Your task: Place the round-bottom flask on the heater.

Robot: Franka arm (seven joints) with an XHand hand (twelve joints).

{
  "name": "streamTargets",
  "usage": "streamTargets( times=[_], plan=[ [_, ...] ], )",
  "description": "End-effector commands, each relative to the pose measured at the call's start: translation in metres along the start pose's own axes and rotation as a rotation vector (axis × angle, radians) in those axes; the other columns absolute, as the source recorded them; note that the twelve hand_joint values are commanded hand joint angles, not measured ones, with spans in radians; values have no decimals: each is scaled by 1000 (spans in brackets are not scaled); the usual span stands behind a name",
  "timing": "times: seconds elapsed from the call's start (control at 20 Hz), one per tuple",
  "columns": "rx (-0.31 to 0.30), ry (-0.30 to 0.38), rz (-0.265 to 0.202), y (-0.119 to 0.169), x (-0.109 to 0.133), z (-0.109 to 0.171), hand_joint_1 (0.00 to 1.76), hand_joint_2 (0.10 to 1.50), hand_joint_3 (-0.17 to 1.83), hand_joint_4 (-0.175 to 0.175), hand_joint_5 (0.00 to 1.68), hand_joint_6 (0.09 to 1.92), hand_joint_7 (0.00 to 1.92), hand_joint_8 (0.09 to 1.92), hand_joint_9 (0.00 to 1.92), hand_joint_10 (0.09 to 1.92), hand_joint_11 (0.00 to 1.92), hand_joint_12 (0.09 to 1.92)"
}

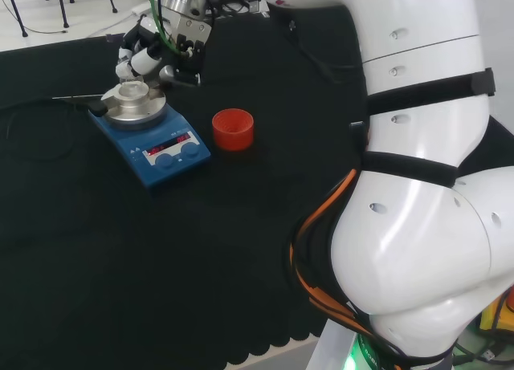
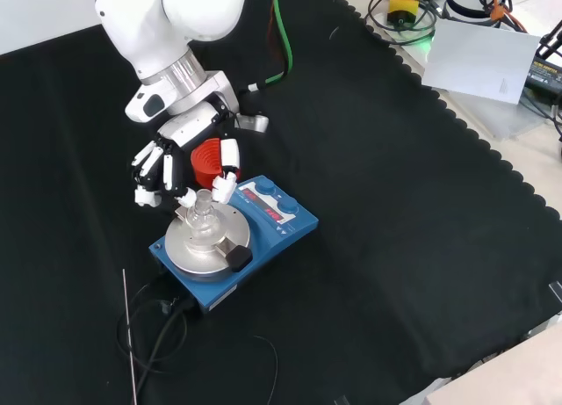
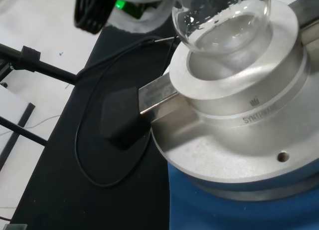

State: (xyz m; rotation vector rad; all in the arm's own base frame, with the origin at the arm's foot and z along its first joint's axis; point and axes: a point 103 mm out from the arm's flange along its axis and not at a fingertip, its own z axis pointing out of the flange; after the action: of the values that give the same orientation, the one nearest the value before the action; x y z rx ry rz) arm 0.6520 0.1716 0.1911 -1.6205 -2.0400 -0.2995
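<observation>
The clear round-bottom flask [image 1: 132, 90] is held upright with its bulb [image 3: 219, 20] just above the round well of the silver block on the blue heater [image 1: 165, 148]. In the front view the flask [image 2: 204, 213] is at the middle of the block, and the heater's [image 2: 283, 222] control panel faces right. The black and white hand [image 2: 180, 150] hangs just above it, coming in from the top. Its thumb and a curled finger close on the flask's neck from both sides. In the head view the hand [image 1: 152, 57] is over the heater's far side.
A red ribbed ring stand [image 1: 233, 129] sits on the cloth right of the heater in the head view, behind the hand [image 2: 206, 157] in the front view. A black clamp knob [image 3: 122, 117] juts from the block. A cable and thin rod [image 2: 130, 335] lie beside the heater.
</observation>
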Motion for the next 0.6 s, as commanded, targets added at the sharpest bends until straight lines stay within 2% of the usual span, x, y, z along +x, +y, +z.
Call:
streamTargets(
  times=[0.05, 0.6],
  plan=[
    [9, -5, 8, 2, -3, 4, 1068, 695, 791, 175, 1062, 1094, 253, 512, 474, 588, 100, 1348],
    [23, -10, 16, 3, -7, 12, 1068, 694, 790, 175, 1063, 1093, 254, 513, 475, 589, 101, 1348]
  ],
)
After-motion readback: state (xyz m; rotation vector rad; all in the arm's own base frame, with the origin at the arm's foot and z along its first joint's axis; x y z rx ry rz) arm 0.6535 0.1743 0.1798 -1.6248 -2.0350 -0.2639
